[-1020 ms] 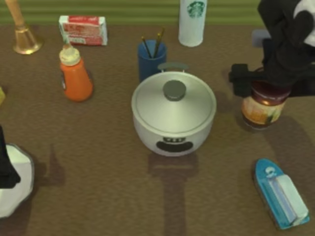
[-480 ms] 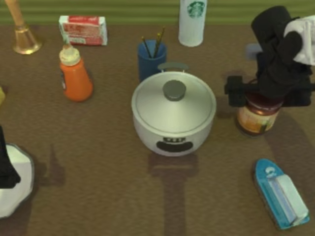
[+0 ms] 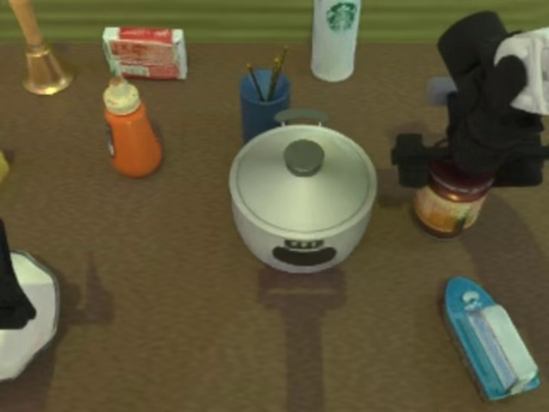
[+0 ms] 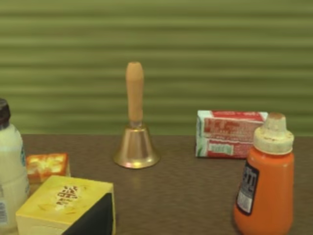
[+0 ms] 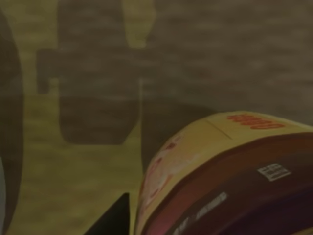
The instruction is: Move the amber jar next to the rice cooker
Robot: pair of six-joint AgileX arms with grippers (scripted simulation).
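Since a second ago the right jaws (image 3: 453,165), clamped on the jar (image 3: 448,202), hold it still right of the cooker (image 3: 302,196), near the worktop's right edge, release remaining.

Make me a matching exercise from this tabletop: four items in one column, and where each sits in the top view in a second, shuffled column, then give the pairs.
Items
1. amber jar
2. rice cooker
3. orange squeeze bottle
4. brass bell

Places
A. far left corner of the table
B. middle of the table
C. right of the cooker, under the right gripper
D. left of the cooker, near the red and white carton

Pairs: 1-C, 2-B, 3-D, 4-A
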